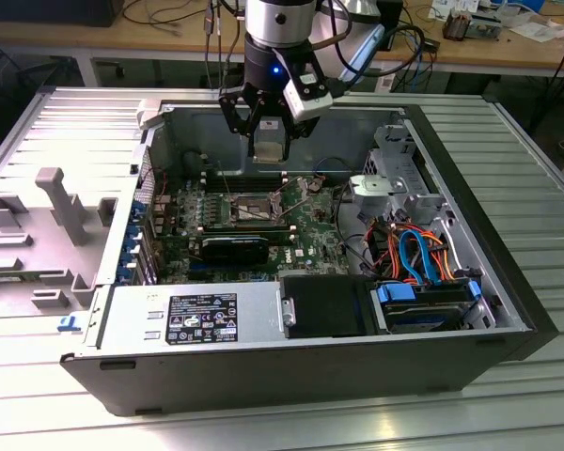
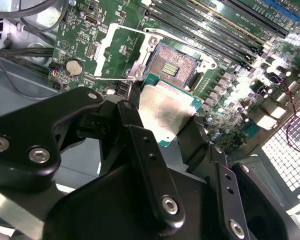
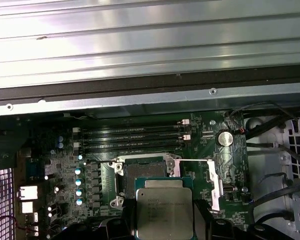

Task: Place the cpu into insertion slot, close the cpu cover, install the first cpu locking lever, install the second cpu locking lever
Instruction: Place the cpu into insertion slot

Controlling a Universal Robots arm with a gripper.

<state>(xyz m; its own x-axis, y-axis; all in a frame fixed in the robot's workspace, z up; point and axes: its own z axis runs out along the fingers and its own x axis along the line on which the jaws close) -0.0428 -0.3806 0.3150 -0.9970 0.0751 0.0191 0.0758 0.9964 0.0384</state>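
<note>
- Ribbed metal table [image 1: 517,395] carries an open computer case [image 1: 470,235] lying on its side; a wooden workbench [image 1: 169,42] with cables stands behind.
- Exterior view: the gripper [image 1: 268,132] hangs over the far part of the case, clear above the green board [image 1: 310,240].
- Its jaws are closed narrowly on the cpu [image 1: 268,146], which hangs silver between them, off the board.
- The slot [image 1: 254,209] lies below the gripper, nearer the camera, with nothing in it.
- A grey power supply [image 1: 193,318] fills the near edge of the case. Blue and orange cables [image 1: 418,254] lie toward the exterior view's right.
- A grey plastic moulding [image 1: 56,216] rests on the table at the exterior view's left.
- Second wrist view: black fingers [image 2: 140,135] clamp the cpu [image 2: 167,112] at two opposite edges, its metal top showing.
- The slot [image 2: 176,66] sits just beyond the cpu, pin field bare.
- The cover [image 2: 104,50] is swung open and lies beside the slot.
- A coin cell [image 2: 74,66] sits near the cover.
- First wrist view: the cpu [image 3: 163,212], held at both sides, overlaps the near edge of the slot [image 3: 144,170].
- The cover [image 3: 215,185] stands open at one side of the slot.
- Long memory slots [image 3: 132,140] run past the far side of the slot, and the coin cell [image 3: 223,138] sits beyond the cover.
</note>
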